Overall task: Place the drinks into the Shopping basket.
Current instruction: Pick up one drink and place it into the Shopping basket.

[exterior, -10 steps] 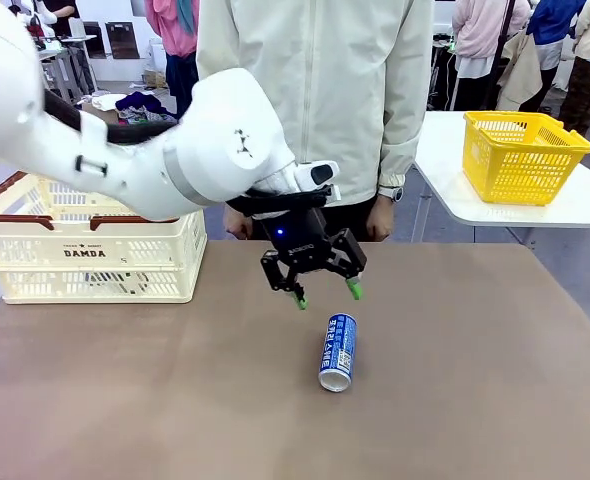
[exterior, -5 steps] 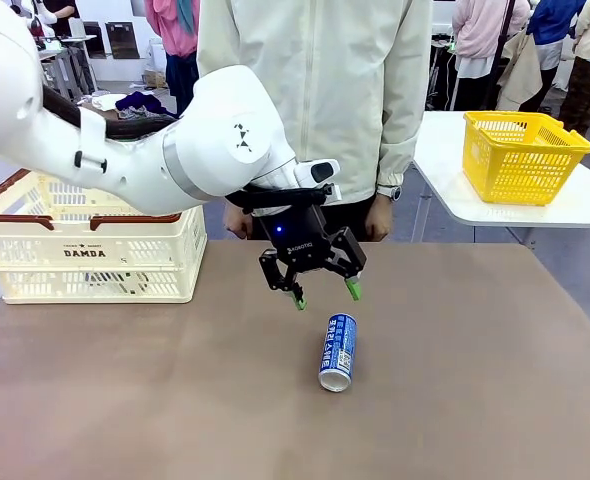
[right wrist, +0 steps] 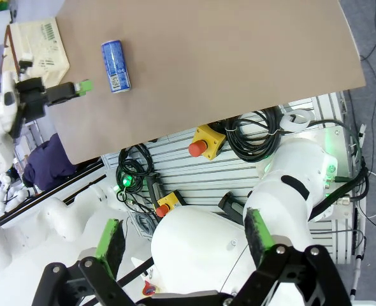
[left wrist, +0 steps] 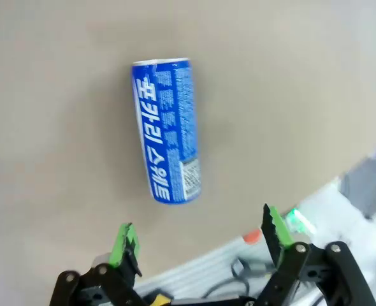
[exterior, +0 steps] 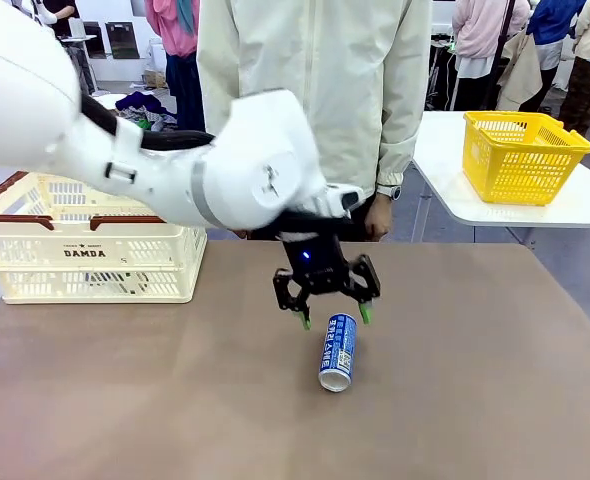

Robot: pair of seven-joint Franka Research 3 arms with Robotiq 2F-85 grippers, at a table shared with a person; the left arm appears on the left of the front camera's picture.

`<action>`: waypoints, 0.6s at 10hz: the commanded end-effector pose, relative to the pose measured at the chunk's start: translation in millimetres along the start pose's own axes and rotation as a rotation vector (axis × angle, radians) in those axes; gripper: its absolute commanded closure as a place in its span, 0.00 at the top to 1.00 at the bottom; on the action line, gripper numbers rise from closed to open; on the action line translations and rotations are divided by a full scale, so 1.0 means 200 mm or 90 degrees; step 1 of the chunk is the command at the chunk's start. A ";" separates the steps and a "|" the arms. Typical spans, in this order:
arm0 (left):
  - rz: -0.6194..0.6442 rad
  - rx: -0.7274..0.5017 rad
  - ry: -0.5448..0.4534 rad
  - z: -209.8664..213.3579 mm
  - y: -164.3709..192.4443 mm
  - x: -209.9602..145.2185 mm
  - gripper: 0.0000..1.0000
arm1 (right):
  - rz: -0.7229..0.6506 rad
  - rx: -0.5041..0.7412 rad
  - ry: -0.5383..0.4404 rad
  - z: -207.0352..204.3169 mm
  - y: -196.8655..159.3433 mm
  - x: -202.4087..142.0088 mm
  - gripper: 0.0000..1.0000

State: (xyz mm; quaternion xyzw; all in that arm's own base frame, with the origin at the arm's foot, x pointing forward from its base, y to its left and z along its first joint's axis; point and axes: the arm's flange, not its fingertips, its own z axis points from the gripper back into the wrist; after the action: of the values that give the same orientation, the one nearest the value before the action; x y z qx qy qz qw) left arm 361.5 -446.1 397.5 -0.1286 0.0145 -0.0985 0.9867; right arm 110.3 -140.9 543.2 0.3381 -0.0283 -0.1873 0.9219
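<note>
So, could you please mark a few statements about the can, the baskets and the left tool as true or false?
1. The blue can lies on its side on the table. True.
2. The left tool is shut on the can. False: its fingers stand open just above the can's far end, gripping nothing.
3. The cream Shopping basket stands at the table's left end in the front view. True.
4. The yellow basket sits on the same table as the can. False: it is on a separate white table behind.
5. The right tool is open. True.
</note>
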 end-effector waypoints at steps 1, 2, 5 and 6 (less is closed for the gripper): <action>0.074 0.166 -0.015 -0.10 -0.21 0.09 1.00 | 0.015 0.009 0.000 0.01 -0.02 -0.05 1.00; 0.065 0.202 -0.036 -0.11 -0.24 0.10 1.00 | 0.015 0.009 0.000 0.01 -0.02 -0.05 1.00; 0.037 0.134 -0.050 -0.13 -0.11 0.00 1.00 | 0.015 0.009 0.000 0.01 -0.02 -0.05 1.00; 0.037 0.134 -0.050 -0.13 -0.11 0.00 1.00 | 0.015 0.009 0.000 0.01 -0.02 -0.05 1.00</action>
State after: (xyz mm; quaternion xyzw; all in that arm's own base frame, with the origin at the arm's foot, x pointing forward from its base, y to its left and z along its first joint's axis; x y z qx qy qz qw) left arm 361.4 -489.2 376.9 -0.0139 -0.0394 -0.0581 0.9974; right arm 110.3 -140.9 543.2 0.3381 -0.0283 -0.1872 0.9219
